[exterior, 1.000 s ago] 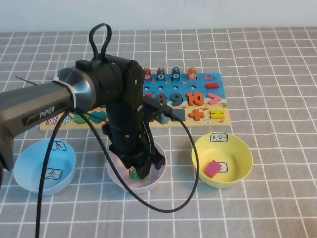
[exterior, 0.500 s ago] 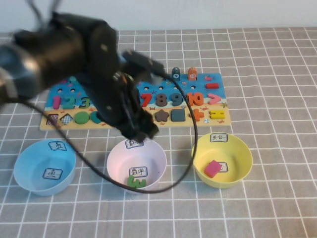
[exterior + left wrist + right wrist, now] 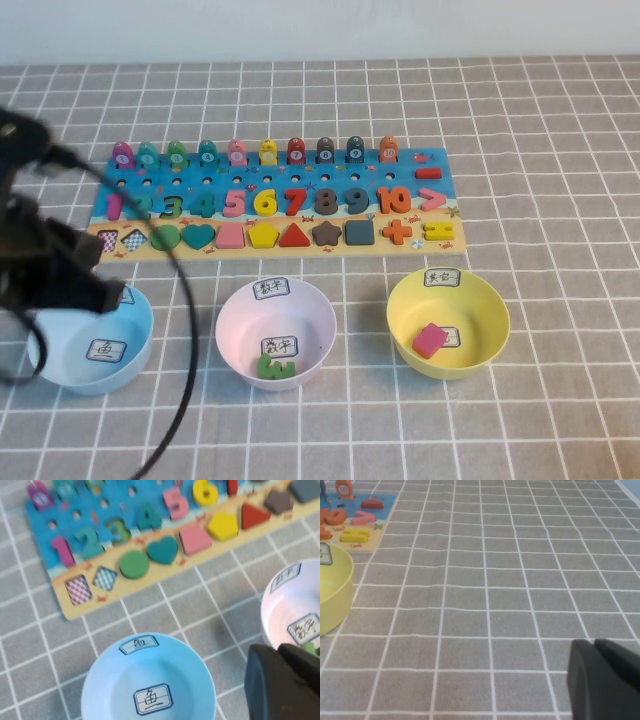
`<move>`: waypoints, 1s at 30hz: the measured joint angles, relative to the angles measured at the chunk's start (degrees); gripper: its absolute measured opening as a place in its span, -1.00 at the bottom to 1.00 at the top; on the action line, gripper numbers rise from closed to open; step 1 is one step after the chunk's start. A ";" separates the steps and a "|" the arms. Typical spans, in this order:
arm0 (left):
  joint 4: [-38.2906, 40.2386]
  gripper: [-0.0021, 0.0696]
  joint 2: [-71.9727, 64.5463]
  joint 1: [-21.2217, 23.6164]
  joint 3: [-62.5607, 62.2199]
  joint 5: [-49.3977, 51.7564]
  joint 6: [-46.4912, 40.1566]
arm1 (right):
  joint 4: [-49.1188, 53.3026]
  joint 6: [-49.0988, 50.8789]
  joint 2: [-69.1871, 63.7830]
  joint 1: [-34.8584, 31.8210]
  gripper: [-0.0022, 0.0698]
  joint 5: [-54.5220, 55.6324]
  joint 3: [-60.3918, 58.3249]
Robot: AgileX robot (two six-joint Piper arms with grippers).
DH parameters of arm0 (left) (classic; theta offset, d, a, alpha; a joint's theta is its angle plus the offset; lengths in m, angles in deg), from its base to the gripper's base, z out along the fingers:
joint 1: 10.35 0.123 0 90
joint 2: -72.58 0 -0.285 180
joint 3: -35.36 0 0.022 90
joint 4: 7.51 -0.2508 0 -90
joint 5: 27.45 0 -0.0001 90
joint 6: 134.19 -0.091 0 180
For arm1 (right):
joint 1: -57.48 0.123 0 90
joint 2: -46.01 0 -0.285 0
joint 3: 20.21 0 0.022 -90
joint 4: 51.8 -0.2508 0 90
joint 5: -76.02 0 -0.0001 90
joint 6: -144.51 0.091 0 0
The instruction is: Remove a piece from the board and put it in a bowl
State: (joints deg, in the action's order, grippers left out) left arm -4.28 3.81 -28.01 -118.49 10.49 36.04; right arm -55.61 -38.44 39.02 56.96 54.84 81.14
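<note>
Green and small, the numeral 3 (image 3: 275, 367) lies inside the pale pink bowl (image 3: 240, 325), against its near wall just below a white label. That bowl sits between a light blue bowl (image 3: 70, 365) and a yellow bowl (image 3: 470, 300) holding a pink block (image 3: 431, 340), all three in a row just in front of the puzzle board (image 3: 440, 235). The left gripper (image 3: 95, 290) hovers at the table's left edge, above the light blue bowl's rim, fingers pressed together with nothing between them. The right gripper (image 3: 602, 680) hangs over bare grey checked cloth (image 3: 495, 580) to the right of the yellow bowl; its dark fingers appear pressed together and empty.
</note>
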 joint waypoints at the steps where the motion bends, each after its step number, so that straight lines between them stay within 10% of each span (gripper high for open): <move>1: 0.22 -0.93 2.77 0.02 2.42 -1.75 0.00 | 0.00 0.00 0.00 0.00 -0.99 0.00 0.00; 20: -9.73 -0.94 23.83 0.02 22.22 -14.16 10.98 | 0.00 0.00 0.00 0.00 -0.99 0.00 0.00; 30: -9.60 -0.94 30.66 2.23 36.02 -43.15 11.90 | 0.00 0.00 0.00 0.00 -0.99 0.00 0.00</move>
State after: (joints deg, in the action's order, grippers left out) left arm -13.88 34.47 -25.78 -82.47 -32.66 47.94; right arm -55.61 -38.44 39.02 56.96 54.84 81.14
